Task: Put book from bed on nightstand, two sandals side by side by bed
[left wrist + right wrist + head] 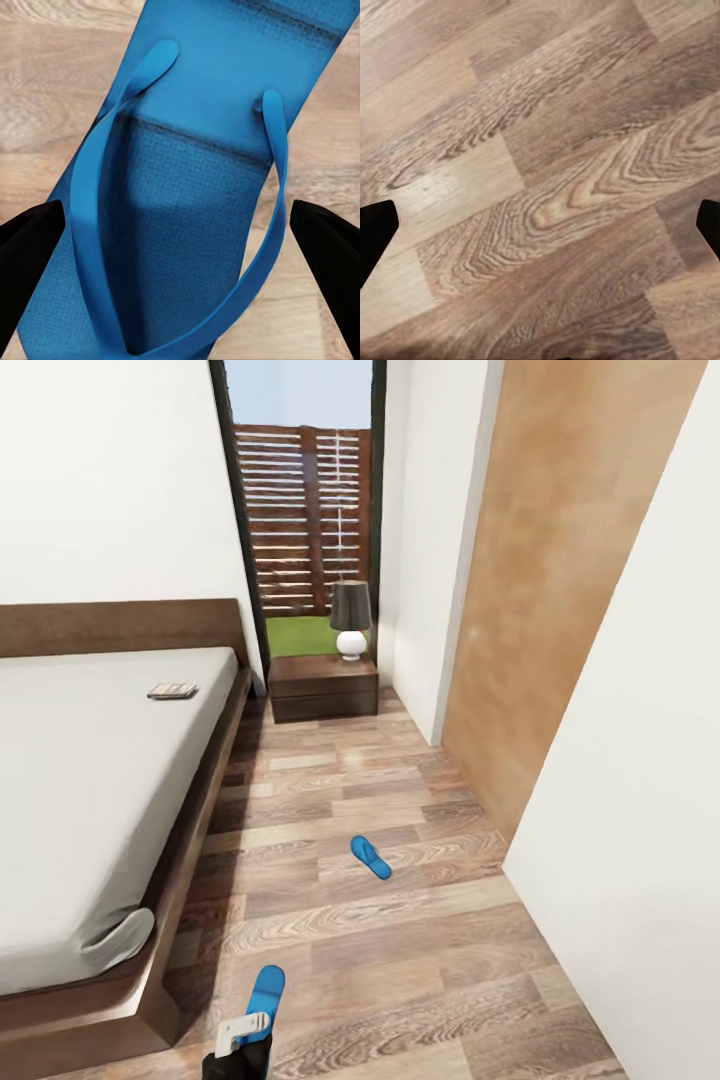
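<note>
From the head view, the step in hand looks like picking up the near sandal [264, 992] beside the bed [90, 780]; the second sandal [371, 857] lies farther from the bed, the thin book [172, 691] on its smooth mattress. In the left wrist view, the left gripper [180, 247] is closed around the textured blue sole. In the right wrist view, the right gripper [540, 225] is spread over grained planks.

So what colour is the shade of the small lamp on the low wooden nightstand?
Dark grey lamp shade on a white round base; the head view shows it best.
</note>
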{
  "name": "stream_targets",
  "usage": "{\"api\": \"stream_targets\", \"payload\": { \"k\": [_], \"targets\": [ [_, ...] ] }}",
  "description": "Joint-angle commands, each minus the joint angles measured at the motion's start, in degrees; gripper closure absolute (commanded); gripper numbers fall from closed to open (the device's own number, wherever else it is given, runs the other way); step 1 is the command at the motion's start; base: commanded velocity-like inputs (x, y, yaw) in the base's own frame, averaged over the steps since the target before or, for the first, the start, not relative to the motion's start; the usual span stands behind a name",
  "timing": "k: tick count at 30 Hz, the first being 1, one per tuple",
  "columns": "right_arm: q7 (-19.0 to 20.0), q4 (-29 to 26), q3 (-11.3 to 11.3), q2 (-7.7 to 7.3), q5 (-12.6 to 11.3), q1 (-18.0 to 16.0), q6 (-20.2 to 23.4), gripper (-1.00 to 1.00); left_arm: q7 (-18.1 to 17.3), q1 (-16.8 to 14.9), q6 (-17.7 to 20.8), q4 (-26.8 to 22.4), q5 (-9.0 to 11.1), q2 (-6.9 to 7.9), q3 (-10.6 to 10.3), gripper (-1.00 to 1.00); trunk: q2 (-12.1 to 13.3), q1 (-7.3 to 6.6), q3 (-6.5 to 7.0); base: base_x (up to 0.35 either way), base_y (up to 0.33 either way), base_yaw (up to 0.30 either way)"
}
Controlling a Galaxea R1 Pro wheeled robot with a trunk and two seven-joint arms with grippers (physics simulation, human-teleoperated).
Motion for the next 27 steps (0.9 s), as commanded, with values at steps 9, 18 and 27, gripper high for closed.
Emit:
{"api": "stream_targets", "payload": {
  "k": [9,18,27],
  "targets": [
    [0.3,0.0,-0.1,0.01,-0.3,0.0,0.0,-1.00,-0.1,0.0,-0.2,0.1,0.6,0.02,-0.5,1.00,0.0,0.02,-0.04,0.147,0.054,-0.010],
    [0.3,0.0,-0.1,0.01,-0.5,0.0,0.0,-1.00,-0.1,0.0,-0.2,0.1,0.6,0.02,-0.5,1.00,0.0,0.02,-0.04,0.008,0.002,-0.187],
    [0.3,0.0,-0.1,0.01,-0.5,0.0,0.0,-1.00,-0.1,0.0,-0.2,0.1,0.6,0.02,-0.5,1.00,0.0,0.02,-0.04,0.001,0.000,-0.127]
  ]
}}
